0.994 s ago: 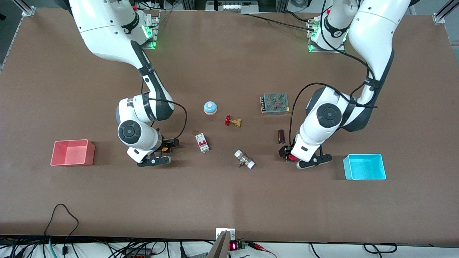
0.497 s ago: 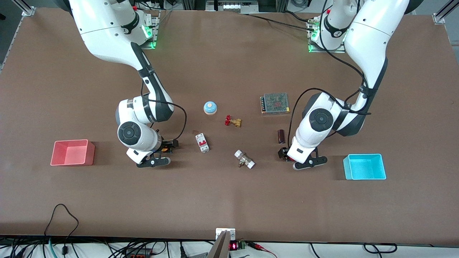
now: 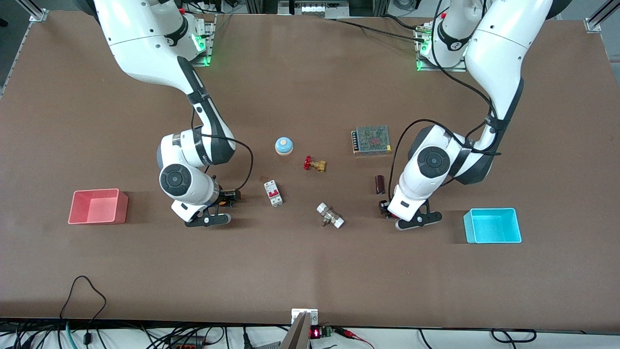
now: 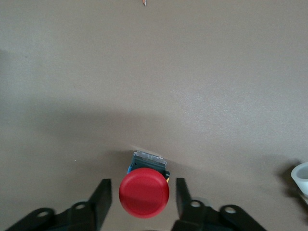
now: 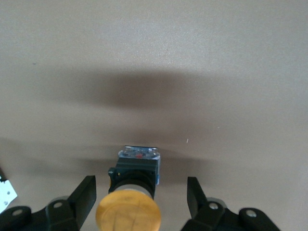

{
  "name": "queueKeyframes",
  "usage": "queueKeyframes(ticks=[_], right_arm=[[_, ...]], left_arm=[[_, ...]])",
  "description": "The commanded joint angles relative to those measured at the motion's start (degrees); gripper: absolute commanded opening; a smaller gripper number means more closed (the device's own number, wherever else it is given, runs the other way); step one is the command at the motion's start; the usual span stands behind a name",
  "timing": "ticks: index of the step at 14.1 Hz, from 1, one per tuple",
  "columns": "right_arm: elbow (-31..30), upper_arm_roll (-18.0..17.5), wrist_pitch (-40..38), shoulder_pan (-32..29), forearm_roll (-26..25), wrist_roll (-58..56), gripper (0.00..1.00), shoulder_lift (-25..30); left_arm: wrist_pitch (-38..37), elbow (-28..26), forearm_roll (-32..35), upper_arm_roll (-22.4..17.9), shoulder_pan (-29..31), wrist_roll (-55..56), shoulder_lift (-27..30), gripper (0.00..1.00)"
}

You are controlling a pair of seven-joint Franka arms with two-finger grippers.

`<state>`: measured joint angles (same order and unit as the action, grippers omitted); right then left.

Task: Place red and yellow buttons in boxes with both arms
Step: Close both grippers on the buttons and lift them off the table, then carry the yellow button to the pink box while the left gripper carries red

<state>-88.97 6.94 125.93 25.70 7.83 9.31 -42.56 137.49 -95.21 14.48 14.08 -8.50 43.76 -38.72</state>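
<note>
Step in hand: we judge both arms are at the grasp stage, each claw lowered around its button and neither closed yet.
Left claw (image 4: 139, 204): we see it spread wide at the table (image 3: 310, 271), one finger on each side of the red button (image 4: 144, 191) with a gap at both; nothing is held.
Right claw (image 5: 139, 204): also wide, straddling the yellow button (image 5: 129, 217), fingers clear of the cap on both sides.
Red button: it sits on the table toward the left arm's end, well apart from the cyan box (image 3: 493, 225).
Yellow button: it sits on the table toward the right arm's end, between the pink box (image 3: 97, 206) and a small white-and-red breaker (image 3: 273, 193).
Boxes: we see both empty.
Next move: we expect each claw must close squarely on its button's body or cap, then lift straight up before carrying it to a box.
</note>
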Motion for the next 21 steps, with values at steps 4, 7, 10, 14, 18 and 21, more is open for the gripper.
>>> queueKeyframes(ticks=[4,7,10,14,18,21], right_arm=[[1.17,-0.09,-0.16,-0.12,0.25,1.15,0.64,-0.86],[1.17,-0.09,-0.16,-0.03,0.43,1.15,0.49,-0.77],[1.17,-0.09,-0.16,-0.12,0.43,0.97,0.37,-0.77],[2.56,0.79,-0.68,-0.73,0.52,0.53,0.36,0.37],[3.89,4.91,-5.25,-2.4,-0.27,0.01,0.36,6.59],[3.98,10.35,-10.95,-4.07,-0.36,-4.63,0.36,9.07]], left_arm=[[-0.21,1.52,1.34,-0.63,0.06,1.07,0.31,0.22],[-0.65,1.52,1.42,-0.81,1.81,0.1,2.85,0.17],[-1.96,1.43,1.34,-0.63,5.15,-5.34,4.88,0.17],[-5.82,1.6,0.55,-0.19,10.95,-15.43,6.99,0.17],[-7.77,1.78,-1.38,-0.02,17.36,-27.03,8.22,0.17],[-7.77,1.69,-3.14,-0.11,22.11,-35.48,8.22,0.17]])
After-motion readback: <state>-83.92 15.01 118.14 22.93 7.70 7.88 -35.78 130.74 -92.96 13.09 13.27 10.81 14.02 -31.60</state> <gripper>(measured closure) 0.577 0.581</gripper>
